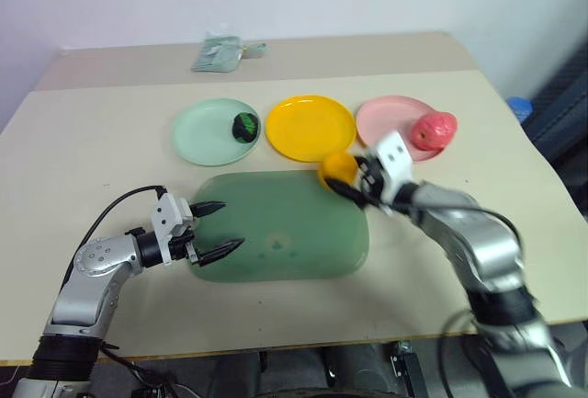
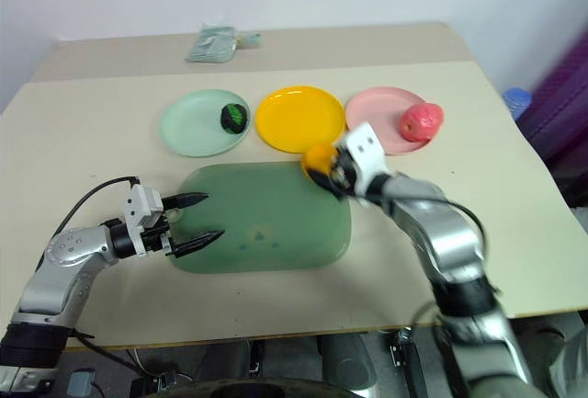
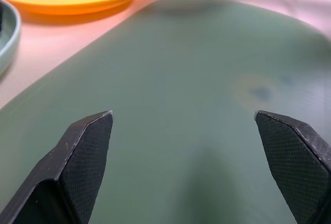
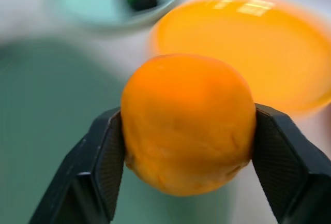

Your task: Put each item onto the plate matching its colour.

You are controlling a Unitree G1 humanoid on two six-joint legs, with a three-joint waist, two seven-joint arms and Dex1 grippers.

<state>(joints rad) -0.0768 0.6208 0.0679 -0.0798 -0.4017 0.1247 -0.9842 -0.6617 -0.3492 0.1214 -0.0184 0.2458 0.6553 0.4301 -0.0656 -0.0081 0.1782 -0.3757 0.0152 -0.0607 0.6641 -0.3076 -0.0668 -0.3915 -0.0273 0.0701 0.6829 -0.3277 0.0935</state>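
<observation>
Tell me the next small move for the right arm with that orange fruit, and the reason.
Probably carry it forward over the yellow plate and release. The right end effector is shut on the orange fruit, near the green mat's far corner, just short of that plate. The green plate and pink plate each already hold their fruit.

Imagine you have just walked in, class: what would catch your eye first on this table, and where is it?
First, the orange fruit clamped between the right gripper's black fingers, at the green mat's far corner just short of the yellow plate. Then the row of plates behind: the dark green fruit on the mint plate, the pink apple on the pink plate's outer edge.
</observation>
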